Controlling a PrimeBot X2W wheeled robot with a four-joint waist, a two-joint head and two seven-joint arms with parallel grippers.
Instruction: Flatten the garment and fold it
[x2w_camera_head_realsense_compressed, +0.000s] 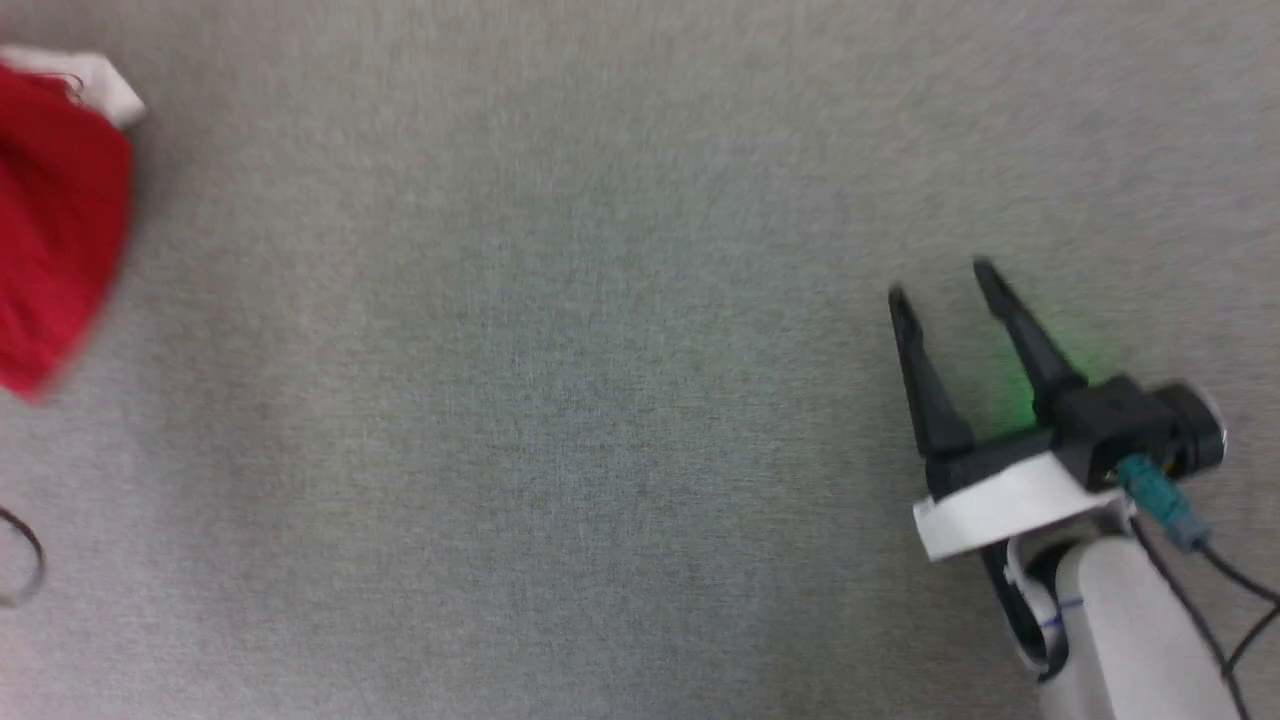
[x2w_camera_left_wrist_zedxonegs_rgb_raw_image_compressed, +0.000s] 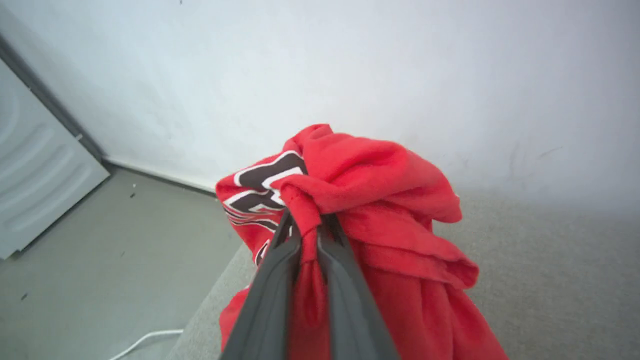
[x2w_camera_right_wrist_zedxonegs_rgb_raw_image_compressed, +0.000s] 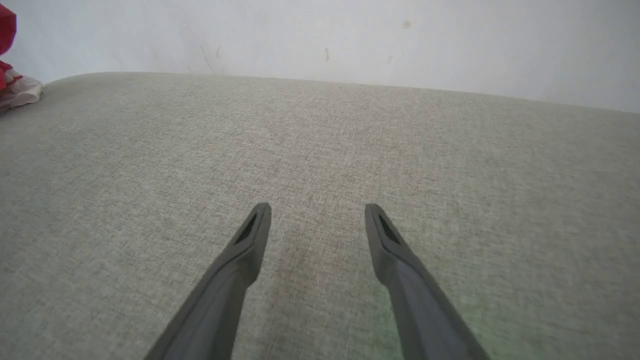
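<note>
Left gripper (x2w_camera_left_wrist_zedxonegs_rgb_raw_image_compressed: 306, 227) is pinching a bunched fold of the soft, limp, light red jersey T-shirt (x2w_camera_left_wrist_zedxonegs_rgb_raw_image_compressed: 390, 190), right gripper (x2w_camera_head_realsense_compressed: 940, 282) is hovering spread; a hem corner is likely looking like the better hold.

Head camera looks straight down on the grey fabric surface (x2w_camera_head_realsense_compressed: 560, 400); both wrist cameras skim it toward the white wall (x2w_camera_right_wrist_zedxonegs_rgb_raw_image_compressed: 350, 40); all catch the garment (x2w_camera_left_wrist_zedxonegs_rgb_raw_image_compressed: 390, 200).

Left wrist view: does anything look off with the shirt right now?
Yes. The shirt is a crumpled, twisted bunch, not flat, at the edge of the grey cushion. The left gripper, jaws shut, pinches a rolled fold, and the black-and-white print is half buried.
</note>
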